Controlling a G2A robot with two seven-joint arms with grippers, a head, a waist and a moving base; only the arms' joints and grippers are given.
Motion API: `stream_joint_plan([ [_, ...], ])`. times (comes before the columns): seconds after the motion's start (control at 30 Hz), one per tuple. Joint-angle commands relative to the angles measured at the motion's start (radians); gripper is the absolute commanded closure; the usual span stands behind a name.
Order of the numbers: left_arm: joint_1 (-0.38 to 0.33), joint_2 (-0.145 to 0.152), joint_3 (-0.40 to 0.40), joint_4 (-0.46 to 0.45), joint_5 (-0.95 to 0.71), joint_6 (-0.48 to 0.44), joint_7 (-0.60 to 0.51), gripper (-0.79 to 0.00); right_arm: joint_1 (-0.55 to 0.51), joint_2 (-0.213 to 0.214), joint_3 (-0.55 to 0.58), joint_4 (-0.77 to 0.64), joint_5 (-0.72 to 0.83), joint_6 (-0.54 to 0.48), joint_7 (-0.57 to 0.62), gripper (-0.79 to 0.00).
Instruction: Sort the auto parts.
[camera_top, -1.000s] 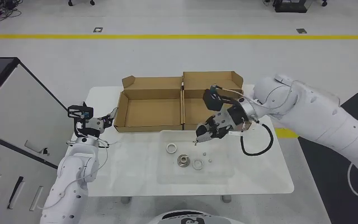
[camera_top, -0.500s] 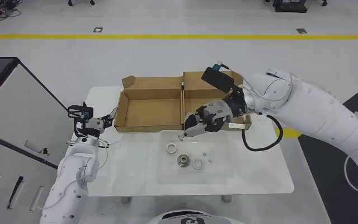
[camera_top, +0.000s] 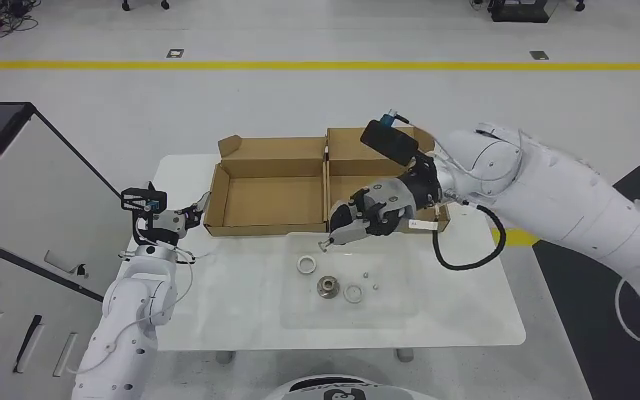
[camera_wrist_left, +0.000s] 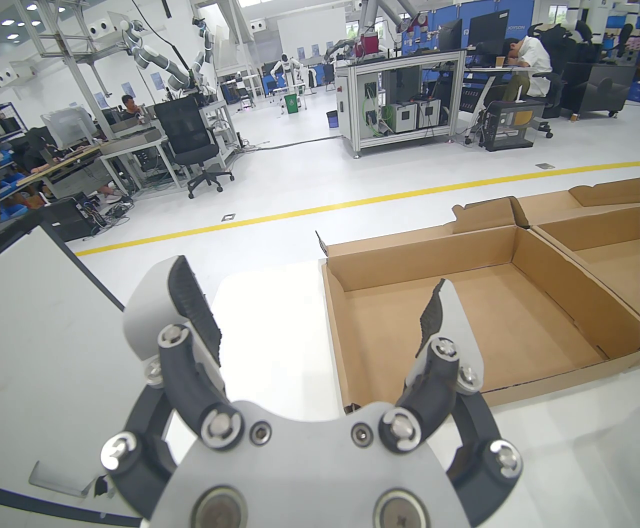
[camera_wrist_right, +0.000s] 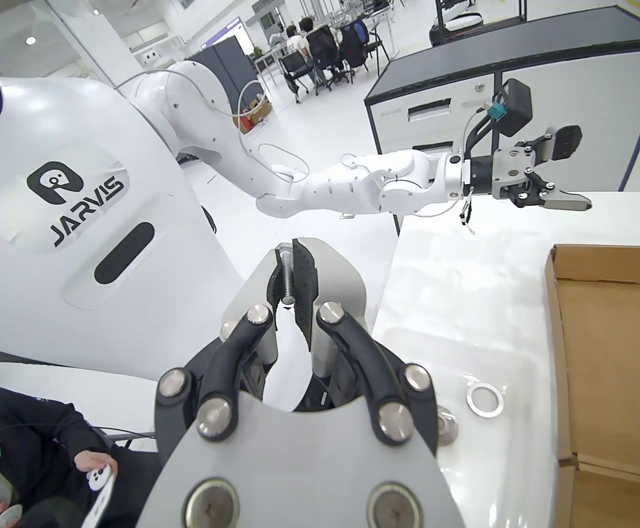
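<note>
Right wrist view: right gripper (camera_wrist_right: 291, 270) pinches a bolt (camera_wrist_right: 285, 280), just beside the boxes (camera_top: 270, 200).
Left gripper (camera_wrist_left: 310, 285) gapes wide, empty, left of them.

top view overhead, downward; wrist views low, close; all share box (camera_top: 270, 200)

Right gripper (camera_wrist_right: 292, 272): jaws clamped on a bolt (camera_wrist_right: 286, 280), its shaft lying along the pads. Ring (camera_wrist_right: 484, 400) lies flat in the tray (camera_wrist_right: 505, 352) on the desk (camera_wrist_right: 450, 260), near the box (camera_wrist_right: 600, 325) wall. Left gripper (camera_wrist_right: 570, 170) farther off by the desk edge, jaws apart, w/ nothing btwn them.
</note>
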Motion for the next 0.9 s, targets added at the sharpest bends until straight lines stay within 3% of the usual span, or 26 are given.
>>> stream_joint_plan([
  [0.0,0.000,0.000,0.000,0.000,0.000,0.000,0.000,-0.785,-0.007,0.000,0.012,-0.008,-0.003,0.006,-0.021,0.000],
  [0.13,0.000,0.000,0.000,0.000,0.000,0.000,0.000,-0.785,-0.060,0.003,0.087,-0.073,0.109,-0.031,-0.095,0.000],
  [0.37,0.000,0.000,0.000,0.000,0.000,0.000,0.000,-0.785,-0.183,-0.006,0.250,-0.195,0.317,-0.031,-0.031,0.000],
  [0.6,0.000,0.000,0.000,0.000,0.000,0.000,0.000,-0.785,-0.273,-0.048,0.367,-0.300,0.430,-0.031,-0.031,0.000],
  [0.87,0.000,0.000,0.000,0.000,0.000,0.000,0.000,-0.785,-0.318,-0.105,0.414,-0.328,0.499,-0.018,-0.018,0.000],
])
